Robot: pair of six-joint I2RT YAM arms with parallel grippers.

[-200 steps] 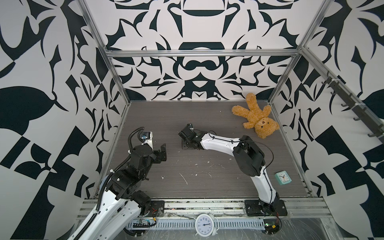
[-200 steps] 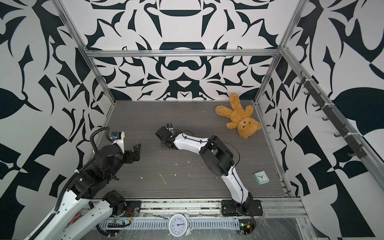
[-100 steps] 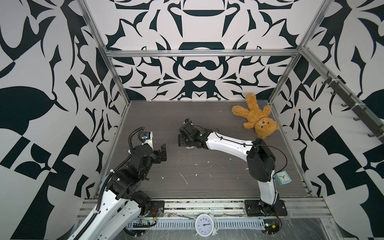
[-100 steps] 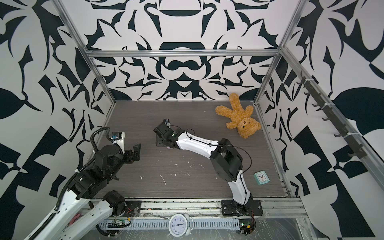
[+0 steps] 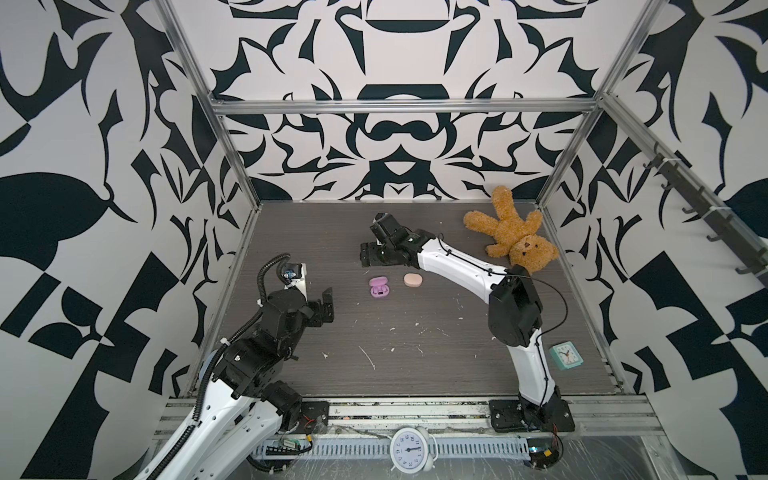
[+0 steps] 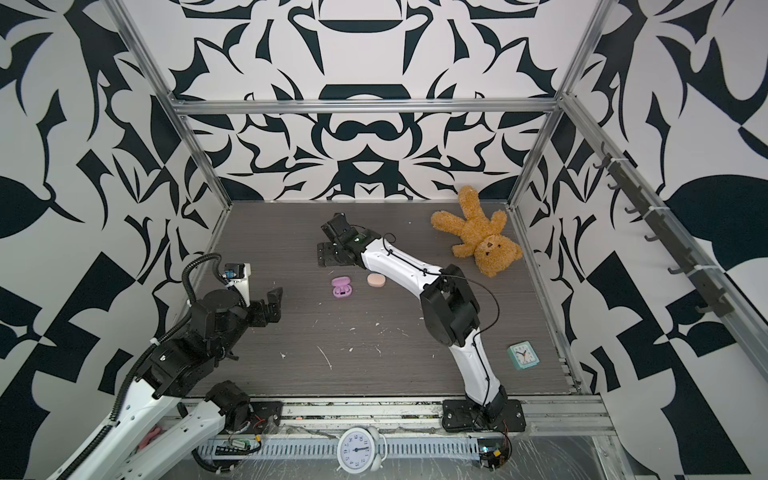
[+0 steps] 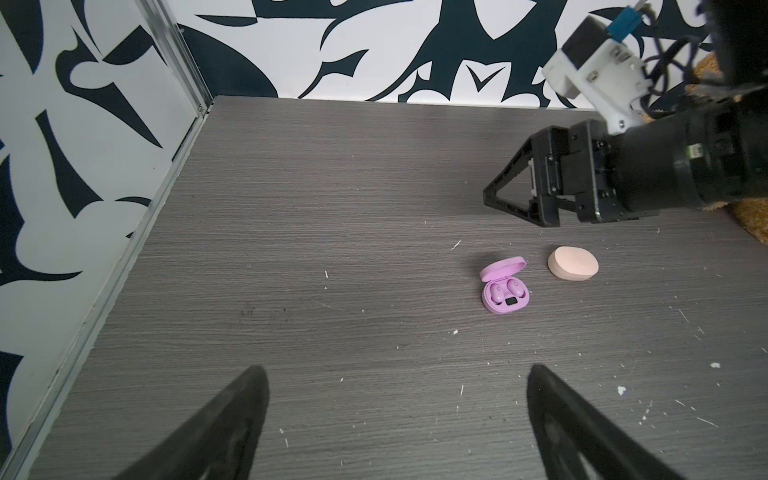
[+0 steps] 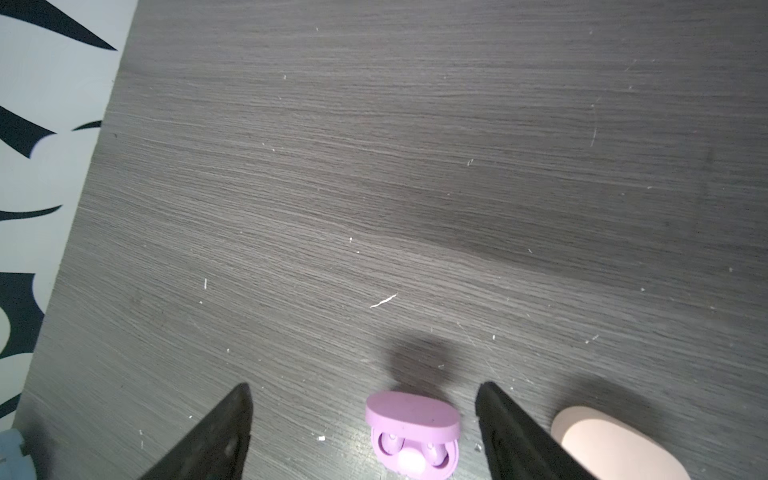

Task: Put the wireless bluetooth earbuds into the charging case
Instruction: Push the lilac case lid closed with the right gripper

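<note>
— Right gripper [image 5: 368, 255]: how are its jaws found?
— They are spread wide, and nothing is held between them. It is seen raised over the table [image 5: 415, 332], just behind the two cases. In the right wrist view the lilac charging case [image 8: 413, 436] is framed between the two dark fingers [image 8: 216, 436] but is touched by neither.
— And the left gripper [image 5: 327, 305]?
— It is likewise fully parted and empty. It is held off at the left side of the table, well apart from both cases.
— How are the wireless bluetooth earbuds to be described?
— Two lilac earbuds [image 7: 496, 291] are seen: tiny, rounded, bean-like, and tinted the same purple as their case. Each is seated in its own well, side by side, with a small dark rectangle set in front of them (best seen from the left wrist camera).
— Is the case shut?
— No, the lid is raised and stands up from the rear edge, so the interior is exposed. The case itself is laid flat on the table near the middle.
— What is placed next to it?
— A peach case [image 7: 573, 269] is laid just beside it, on its right in both top views, closed and not touching. What is kept inside it cannot be told.
</note>
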